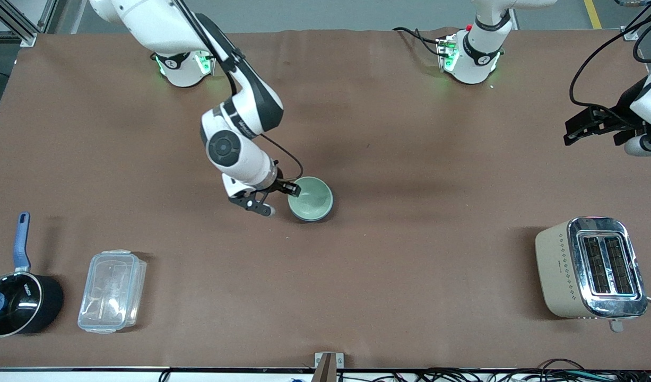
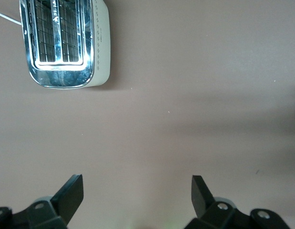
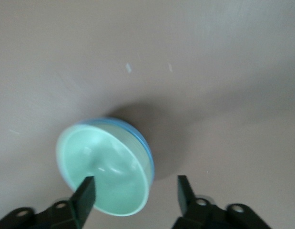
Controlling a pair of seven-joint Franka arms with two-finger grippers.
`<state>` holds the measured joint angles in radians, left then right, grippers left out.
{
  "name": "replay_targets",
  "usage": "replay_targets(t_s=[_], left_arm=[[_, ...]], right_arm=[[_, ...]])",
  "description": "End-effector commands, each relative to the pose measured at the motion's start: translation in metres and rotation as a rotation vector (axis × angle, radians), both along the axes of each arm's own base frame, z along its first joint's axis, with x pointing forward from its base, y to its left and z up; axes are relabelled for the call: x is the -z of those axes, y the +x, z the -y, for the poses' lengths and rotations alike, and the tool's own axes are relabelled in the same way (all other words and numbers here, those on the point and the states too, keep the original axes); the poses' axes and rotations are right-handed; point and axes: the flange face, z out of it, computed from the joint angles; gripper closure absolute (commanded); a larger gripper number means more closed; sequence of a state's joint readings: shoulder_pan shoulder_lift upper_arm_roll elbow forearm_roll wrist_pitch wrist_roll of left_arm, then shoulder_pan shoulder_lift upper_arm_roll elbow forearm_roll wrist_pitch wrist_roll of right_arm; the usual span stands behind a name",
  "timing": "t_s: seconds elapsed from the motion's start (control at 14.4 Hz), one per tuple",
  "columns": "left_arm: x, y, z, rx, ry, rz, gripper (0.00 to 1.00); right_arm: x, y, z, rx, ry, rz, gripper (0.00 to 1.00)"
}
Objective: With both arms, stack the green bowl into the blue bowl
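The pale green bowl (image 1: 310, 197) sits nested inside the blue bowl (image 1: 329, 208) at the middle of the table. In the right wrist view the green bowl (image 3: 104, 164) fills the blue bowl (image 3: 141, 137), of which only a thin rim shows. My right gripper (image 1: 277, 198) is open and raised beside the bowls, toward the right arm's end. It is clear of the rim (image 3: 136, 187), one finger only overlapping the green bowl in the right wrist view. My left gripper (image 1: 568, 132) is open and empty (image 2: 137, 183), up over the left arm's end of the table.
A beige and chrome toaster (image 1: 590, 268) stands near the front at the left arm's end and also shows in the left wrist view (image 2: 66, 43). A black saucepan with a blue handle (image 1: 17, 302) and a clear plastic box (image 1: 112, 292) stand near the front at the right arm's end.
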<state>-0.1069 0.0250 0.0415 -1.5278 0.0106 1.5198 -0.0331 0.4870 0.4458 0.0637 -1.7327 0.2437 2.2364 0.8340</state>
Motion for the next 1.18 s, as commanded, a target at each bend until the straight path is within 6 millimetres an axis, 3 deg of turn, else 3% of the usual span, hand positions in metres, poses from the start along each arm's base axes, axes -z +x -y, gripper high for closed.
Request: replay_targets(t_s=[0.0, 0.14, 0.21, 0.49, 0.7, 0.9, 1.04, 1.11], left_arm=[[-0.001, -0.002, -0.001, 0.008, -0.02, 0.012, 0.0], [-0.002, -0.002, -0.001, 0.008, -0.018, 0.015, 0.0], [-0.002, -0.002, -0.001, 0.008, -0.018, 0.013, 0.0], [0.006, 0.001, 0.001, 0.011, -0.02, -0.001, 0.0], [0.006, 0.003, 0.002, 0.012, -0.02, 0.004, 0.0], [0.005, 0.003, 0.001, 0.011, -0.019, 0.006, 0.0], [0.004, 0.003, 0.0, 0.009, -0.019, 0.01, 0.0], [0.003, 0.004, 0.001, 0.011, -0.021, 0.021, 0.0]], right_arm=[[-0.072, 0.028, 0.08, -0.025, -0.012, 0.102, 0.0], [-0.09, 0.038, 0.165, -0.062, -0.027, 0.131, 0.0], [-0.098, 0.035, 0.198, -0.095, -0.033, 0.138, 0.0], [-0.166, 0.004, 0.355, -0.165, -0.094, 0.137, 0.0], [-0.206, -0.015, 0.425, -0.248, -0.182, 0.179, 0.0], [-0.247, -0.024, 0.48, -0.316, -0.193, 0.197, 0.0], [-0.275, -0.027, 0.491, -0.382, -0.203, 0.216, 0.0], [-0.271, -0.032, 0.492, -0.409, -0.187, 0.174, 0.0]])
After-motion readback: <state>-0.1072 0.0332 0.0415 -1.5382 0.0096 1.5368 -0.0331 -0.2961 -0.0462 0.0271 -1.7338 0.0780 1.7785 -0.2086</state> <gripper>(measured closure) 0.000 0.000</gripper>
